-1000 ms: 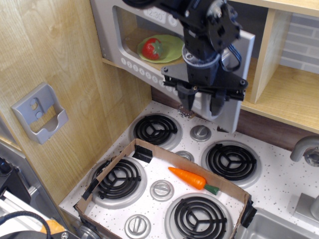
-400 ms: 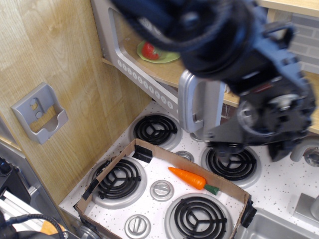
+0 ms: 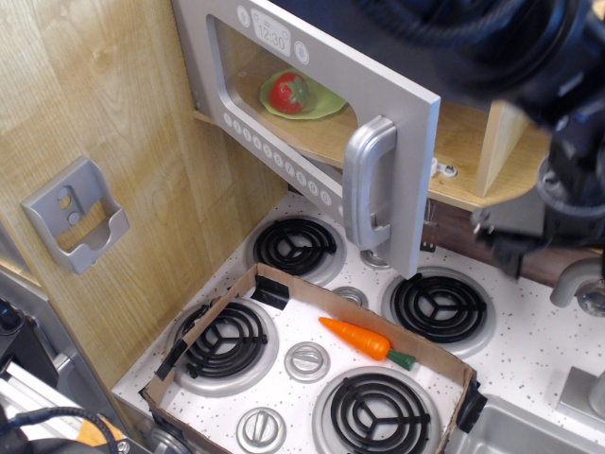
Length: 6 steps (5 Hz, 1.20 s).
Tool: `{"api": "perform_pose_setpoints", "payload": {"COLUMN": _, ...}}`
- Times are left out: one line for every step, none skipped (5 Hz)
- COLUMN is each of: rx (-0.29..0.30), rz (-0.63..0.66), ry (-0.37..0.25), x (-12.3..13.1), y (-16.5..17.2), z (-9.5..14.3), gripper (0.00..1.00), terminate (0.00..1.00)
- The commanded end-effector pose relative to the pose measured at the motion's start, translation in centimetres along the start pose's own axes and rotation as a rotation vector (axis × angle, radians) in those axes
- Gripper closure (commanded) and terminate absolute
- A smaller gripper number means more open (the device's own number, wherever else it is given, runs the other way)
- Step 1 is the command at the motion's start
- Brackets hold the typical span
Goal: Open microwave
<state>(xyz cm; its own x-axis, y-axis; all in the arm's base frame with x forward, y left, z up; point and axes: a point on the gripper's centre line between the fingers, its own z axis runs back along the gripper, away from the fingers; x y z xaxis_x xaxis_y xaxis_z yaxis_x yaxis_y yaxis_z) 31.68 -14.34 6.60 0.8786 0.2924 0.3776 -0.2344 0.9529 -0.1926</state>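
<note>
Nearest to you, the low brown cardboard tray lies on the white speckled toy stove tabletop. You can count four black coil burners and one orange plastic carrot with green tip, which lies inside the tray between the burners. I count three round silver knobs that show fully, and one more is partly hidden under the door.

On the left wooden wall you see one small grey wall-mounted holder.

Further back, the wide grey toy microwave sits in the wooden shelf above the stove. Its door stands swung out toward you, hinged on the left side, and the one chunky silver vertical handle is at its free edge. Through the clear window you see one green plate with one red strawberry on it.

The black robot arm comes in from the top right, big and blurred, away from the handle. The black gripper hangs at the right edge, beside the door and touching nothing. I cannot tell how far it is open.
</note>
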Motion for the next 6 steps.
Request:
{"api": "perform_pose_setpoints", "payload": {"rx": -0.110, "rz": -0.211, "ry": -0.027, "x": 5.8, "y": -1.1, "z": 0.4, "gripper": 0.00, "terminate": 0.00}}
{"api": "perform_pose_setpoints", "payload": {"rx": -0.077, "rz": -0.273, "ry": -0.072, "x": 5.5, "y": 2.1, "z": 0.0, "gripper": 0.00, "terminate": 0.00}}
{"api": "perform_pose_setpoints", "payload": {"rx": -0.068, "rz": -0.210, "ry": -0.064, "x": 4.1, "y": 4.6, "z": 0.0, "gripper": 0.00, "terminate": 0.00}}
{"api": "perform_pose_setpoints", "payload": {"rx": -0.022, "rz": -0.183, "ry": -0.060, "x": 2.3, "y": 7.0, "z": 0.5, "gripper": 0.00, "terminate": 0.00}}
{"api": "perform_pose_setpoints", "payload": {"rx": -0.006, "rz": -0.146, "ry": -0.042, "x": 0.8, "y": 9.2, "z": 1.3, "gripper": 0.00, "terminate": 0.00}}
{"api": "perform_pose_setpoints", "payload": {"rx": 0.021, "rz": -0.180, "ry": -0.051, "x": -0.3, "y": 12.5, "z": 1.7, "gripper": 0.00, "terminate": 0.00}}
